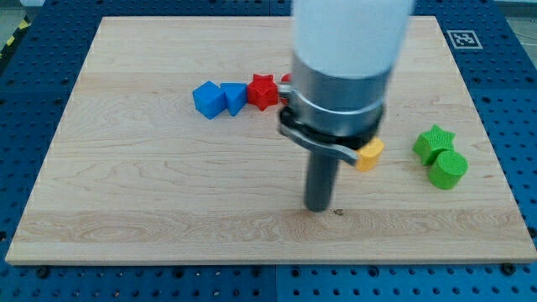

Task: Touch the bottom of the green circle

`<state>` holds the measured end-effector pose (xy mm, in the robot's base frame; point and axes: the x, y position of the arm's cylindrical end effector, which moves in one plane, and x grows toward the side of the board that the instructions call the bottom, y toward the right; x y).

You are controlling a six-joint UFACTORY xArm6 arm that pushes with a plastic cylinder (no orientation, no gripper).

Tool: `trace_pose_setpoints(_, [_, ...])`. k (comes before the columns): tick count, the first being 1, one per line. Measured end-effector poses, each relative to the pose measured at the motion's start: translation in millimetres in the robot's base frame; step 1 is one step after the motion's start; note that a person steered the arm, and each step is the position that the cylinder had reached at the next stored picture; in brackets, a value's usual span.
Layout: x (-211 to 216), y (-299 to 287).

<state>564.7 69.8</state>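
The green circle (448, 169) is a short green cylinder at the view's right, touching a green star (433, 142) just above and left of it. My tip (317, 207) rests on the wooden board (151, 184) in the lower middle, well to the left of the green circle and a little lower than it. The rod and the large arm body above it hide part of the board's middle.
A blue cube (208, 99) and a blue block (234, 96) sit at the upper middle left, with a red star (263, 91) beside them and a red piece (286, 80) partly hidden by the arm. A yellow block (370, 154) pokes out right of the rod.
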Motion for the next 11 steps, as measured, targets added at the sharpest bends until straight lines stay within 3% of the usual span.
trace_pose_setpoints(2, [2,79])
trace_pose_setpoints(8, [-21,146])
trace_pose_setpoints(11, [-21,144])
